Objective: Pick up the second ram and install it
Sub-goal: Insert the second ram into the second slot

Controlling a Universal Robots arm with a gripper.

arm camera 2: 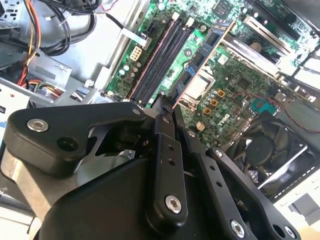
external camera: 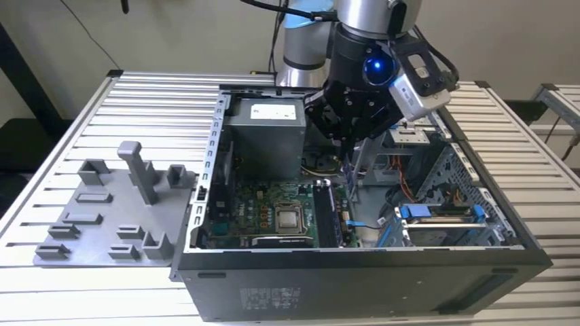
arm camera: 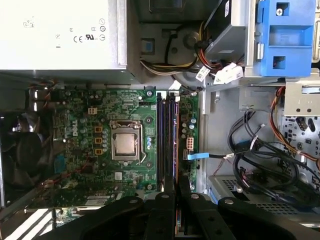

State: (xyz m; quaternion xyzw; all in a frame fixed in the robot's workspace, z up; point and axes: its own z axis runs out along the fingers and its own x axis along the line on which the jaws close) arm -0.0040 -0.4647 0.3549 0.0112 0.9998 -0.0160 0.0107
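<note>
- Exterior view: the gripper [external camera: 352, 139] hangs inside the open computer case [external camera: 363, 278]. It is clamped on the second ram [external camera: 351, 170], which hangs edge-down straight below the fingertips, above the motherboard [external camera: 263, 210]. The grey holder tray [external camera: 100, 217] lies well away from the hand, outside the case.
- Risk noted: the stick is held by its upper end only. In my judgement a small slip in the grip would tilt it, and one corner would then meet the socket first and jam.
- Second wrist view: the ram [arm camera 2: 197, 60] runs out from the closed gripper [arm camera 2: 167, 107] toward the board. The memory slots [arm camera 2: 160, 55] lie just to one side of its line, with the processor socket [arm camera 2: 200, 90] on the other.
- Risk noted: I cannot tell whether that offset is real or an effect of the camera angle. If real, the lower edge could land on a slot wall or on nearby components and scrape them.
- First wrist view: ahead of the gripper [arm camera: 175, 182] the ram [arm camera: 175, 135] shows as a thin line lying along the memory slots [arm camera: 162, 140]. I cannot tell which slot it is over, or whether the end latches stand open.
- Risk noted: closed latches, a reversed notch or an occupied slot would turn a firm press into a bent board. A blue-ended cable [arm camera: 197, 156] lies just beside the slots, close enough to snag a finger.
</note>
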